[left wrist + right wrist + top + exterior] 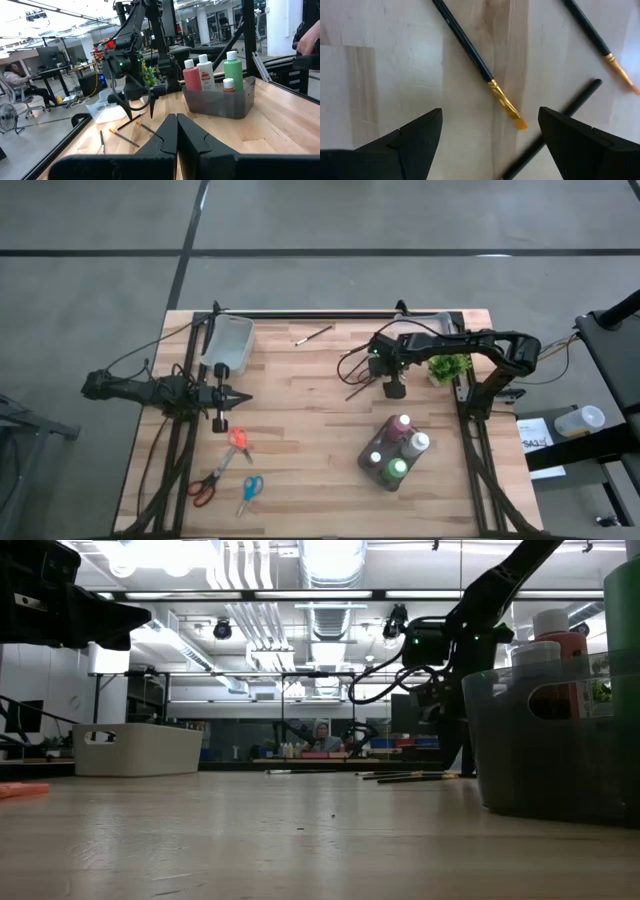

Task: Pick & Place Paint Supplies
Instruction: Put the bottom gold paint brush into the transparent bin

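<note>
The paintbrushes (480, 65) lie flat on the wooden table (320, 440), in its right half toward the far edge, directly under the right gripper (490, 135). The right wrist view shows three of them: one with a dark handle, a gold ferrule and an orange tip lies between the two fingers, a second similar brush (600, 45) lies beside it, and a plain dark stick (555, 125) crosses near the tip of the first. The right gripper points down at them with its jaws wide apart, and it holds nothing. One more brush (313, 335) lies apart from the group, near the far edge at the middle of the table.

The four paint bottles (398, 448) stand upright with pale caps in a dark translucent caddy (372, 468) in the right front part of the table, well apart from the brushes. In the left wrist view I can see a red one (191, 75), a white one (204, 72), a green one (232, 70), and a shorter one (229, 85).

A small green potted plant (449, 366) stands just beside the right arm, at the right edge.

The left gripper (240, 397) waits at the left side with its jaws together and empty. Next to it, toward the far edge, there is a white bin (228, 345). In front of it lie red-handled scissors (215, 475), blue-handled scissors (249, 492) and a small orange tool (238, 439).
</note>
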Controlling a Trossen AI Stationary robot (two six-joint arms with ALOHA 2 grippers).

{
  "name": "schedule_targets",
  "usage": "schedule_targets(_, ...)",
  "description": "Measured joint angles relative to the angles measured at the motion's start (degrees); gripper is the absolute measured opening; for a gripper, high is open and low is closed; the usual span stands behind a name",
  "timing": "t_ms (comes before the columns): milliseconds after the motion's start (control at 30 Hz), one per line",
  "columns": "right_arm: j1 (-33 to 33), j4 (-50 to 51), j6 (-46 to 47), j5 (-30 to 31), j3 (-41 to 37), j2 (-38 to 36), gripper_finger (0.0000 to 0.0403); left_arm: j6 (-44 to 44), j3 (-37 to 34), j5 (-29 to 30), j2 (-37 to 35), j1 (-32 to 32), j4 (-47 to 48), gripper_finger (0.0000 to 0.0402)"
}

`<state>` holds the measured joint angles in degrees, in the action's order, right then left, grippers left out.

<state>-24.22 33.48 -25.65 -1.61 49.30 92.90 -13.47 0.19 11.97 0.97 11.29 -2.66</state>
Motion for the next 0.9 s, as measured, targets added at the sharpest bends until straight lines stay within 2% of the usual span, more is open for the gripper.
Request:
schedule_targets(567,-0.7,0.8,-7.6,0.1,1.9,0.2,0.0326,0.0,0.0,0.0,0.0,0.0,0.0,0.0000)
schedule_targets(700,-0.7,1.8,-7.6,0.3,2.7,4.0,0.0326,0.0,0.0,0.0,0.0,0.0,0.0,0.0000)
schedule_targets(900,-0.7,9.1,-8.0,1.0,9.4,10.2,0.0326,0.0,0.0,0.0,0.0,0.0,0.0,0.0000)
